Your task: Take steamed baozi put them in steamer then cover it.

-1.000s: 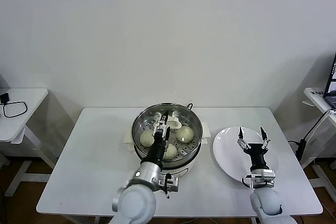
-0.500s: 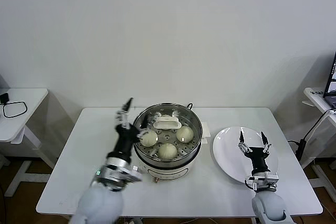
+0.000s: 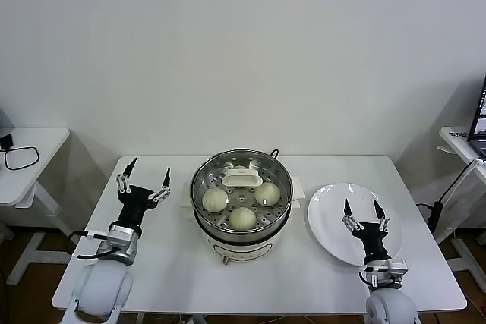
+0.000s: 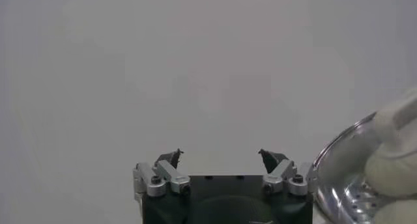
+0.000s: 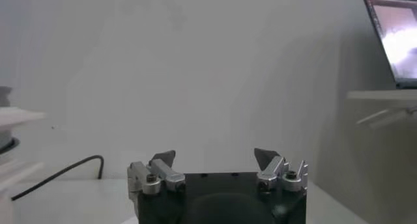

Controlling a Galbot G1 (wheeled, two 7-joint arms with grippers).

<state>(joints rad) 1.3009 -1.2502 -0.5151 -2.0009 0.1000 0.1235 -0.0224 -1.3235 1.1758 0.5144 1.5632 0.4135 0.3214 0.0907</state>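
The steamer (image 3: 203, 191) stands mid-table on its cream base. The clear glass lid lies on it, its white handle (image 3: 241, 179) at the back. Through the glass I see three baozi: one on the left (image 3: 216, 200), one in front (image 3: 242, 218), one on the right (image 3: 266, 193). A fourth is hidden. My left gripper (image 3: 142, 177) is open and empty, above the table left of the steamer; the left wrist view shows it (image 4: 223, 158) with the steamer's rim (image 4: 339, 160) beside it. My right gripper (image 3: 361, 212) is open and empty above the white plate (image 3: 326, 210); it also shows in the right wrist view (image 5: 215, 157).
The plate is empty, to the right of the steamer. A side table with a black cable (image 3: 21, 158) stands at the far left. Another side table with a laptop (image 3: 480, 115) stands at the far right. A cable (image 5: 58, 170) lies behind the table.
My left gripper has moved away from the lid handle and swung out to the left of the steamer. The lid stays on the steamer. My right gripper has drawn back a little.
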